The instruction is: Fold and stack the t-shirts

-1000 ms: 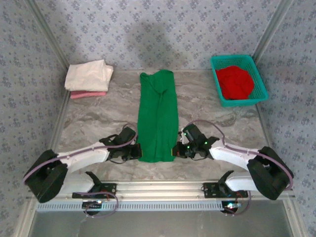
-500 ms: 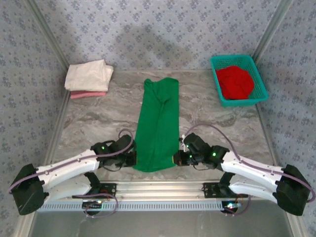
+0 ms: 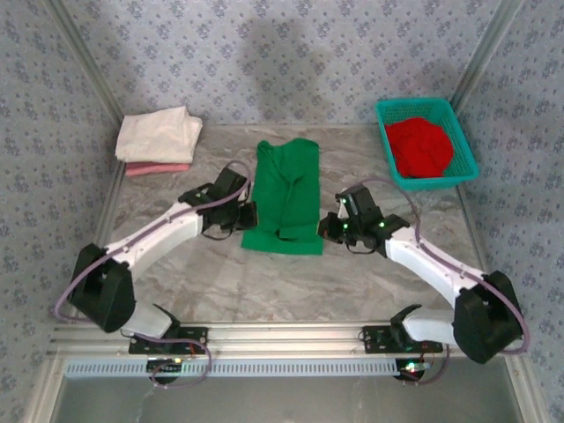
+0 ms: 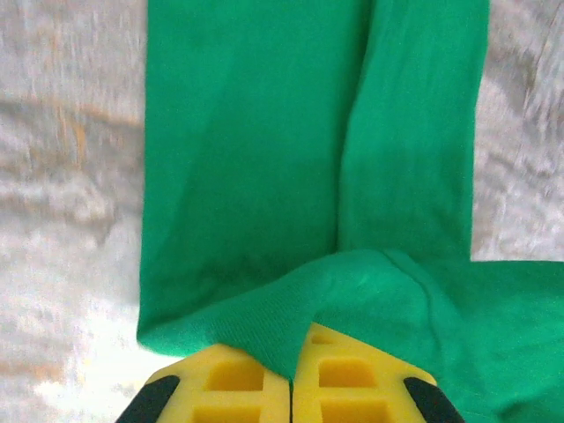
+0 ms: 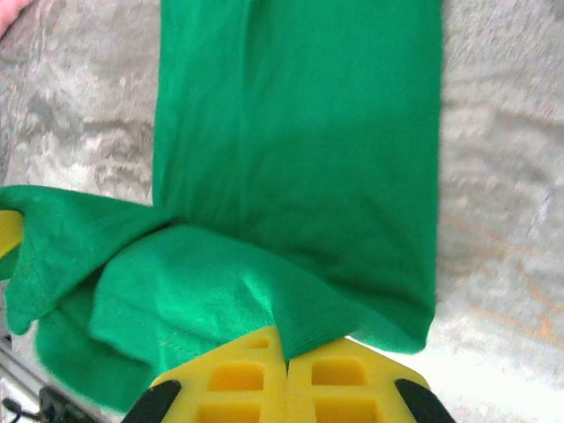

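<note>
The bright green t-shirt (image 3: pixel 286 176) lies as a long strip in the middle of the table, its near end raised and doubled back over the rest. My left gripper (image 3: pixel 248 214) is shut on that end's left corner, and my right gripper (image 3: pixel 324 226) is shut on its right corner. In the left wrist view the cloth (image 4: pixel 264 132) is pinched between the yellow pads of the gripper (image 4: pixel 291 370). The right wrist view shows the same pinch, gripper (image 5: pixel 286 357) on green cloth (image 5: pixel 308 132). A red t-shirt (image 3: pixel 420 145) lies bunched in the basket. A folded cream-white t-shirt (image 3: pixel 159 134) rests on a folded pink one (image 3: pixel 157 168) at the far left.
The teal mesh basket (image 3: pixel 414 105) stands at the far right corner. Patterned walls close in the back and both sides. Bare marbled table (image 3: pixel 282 291) lies between the shirt and the arm bases.
Both grippers have moved away from the near edge toward the far side, carrying the green shirt's near end over the rest. The strip now looks shorter.
</note>
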You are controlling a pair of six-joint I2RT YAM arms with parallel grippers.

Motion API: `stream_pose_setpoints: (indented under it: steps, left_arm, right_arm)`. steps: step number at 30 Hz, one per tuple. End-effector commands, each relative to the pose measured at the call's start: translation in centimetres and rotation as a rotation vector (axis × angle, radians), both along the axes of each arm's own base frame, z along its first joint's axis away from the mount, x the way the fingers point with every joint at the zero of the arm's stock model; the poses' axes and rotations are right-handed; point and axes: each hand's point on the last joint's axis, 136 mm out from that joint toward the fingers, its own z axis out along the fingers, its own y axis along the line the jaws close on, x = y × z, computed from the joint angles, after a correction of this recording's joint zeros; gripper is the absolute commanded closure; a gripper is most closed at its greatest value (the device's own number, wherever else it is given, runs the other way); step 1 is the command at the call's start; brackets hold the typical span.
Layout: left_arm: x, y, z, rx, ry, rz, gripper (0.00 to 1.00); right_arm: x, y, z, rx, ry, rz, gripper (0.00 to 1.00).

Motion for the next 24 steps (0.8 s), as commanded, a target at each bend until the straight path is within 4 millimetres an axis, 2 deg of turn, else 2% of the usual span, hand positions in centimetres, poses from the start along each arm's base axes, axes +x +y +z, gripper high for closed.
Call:
stream_pose_setpoints:
  steps: [1,6,15,20,21,22,23,24]
  left_arm:
    - [3.5,-0.5,1.4,0.033,-0.060,-0.075,1.00]
    - [7.1,-0.9,0.1,0.056,-0.057,-0.101,1.00]
    - [10.7,0.0,-1.9,0.086,-0.045,-0.085,1.00]
    - [13.8,0.2,-2.7,0.115,-0.063,-0.075,1.00]
    - [14.7,0.3,-3.1,0.123,-0.063,-0.070,0.99]
    - [15.7,0.4,-3.3,0.129,-0.064,-0.066,0.87]
    - [16.6,0.4,-3.4,0.139,-0.069,-0.061,0.74]
    - [17.9,0.6,-3.3,0.150,-0.077,-0.051,0.62]
  right_arm:
    - [3.1,0.1,1.0,-0.006,-0.058,0.013,1.00]
    - [6.3,0.0,0.2,-0.008,-0.050,-0.009,1.00]
    - [10.8,0.8,-0.4,0.031,-0.029,-0.018,1.00]
    - [13.4,1.2,-0.9,0.041,-0.025,-0.027,1.00]
    - [14.6,1.3,-0.3,0.049,-0.049,-0.034,1.00]
    - [15.5,1.2,-0.4,0.054,-0.051,-0.040,0.98]
    - [16.4,1.2,-0.4,0.061,-0.051,-0.043,0.91]
    - [17.5,1.2,-0.2,0.074,-0.054,-0.045,0.78]
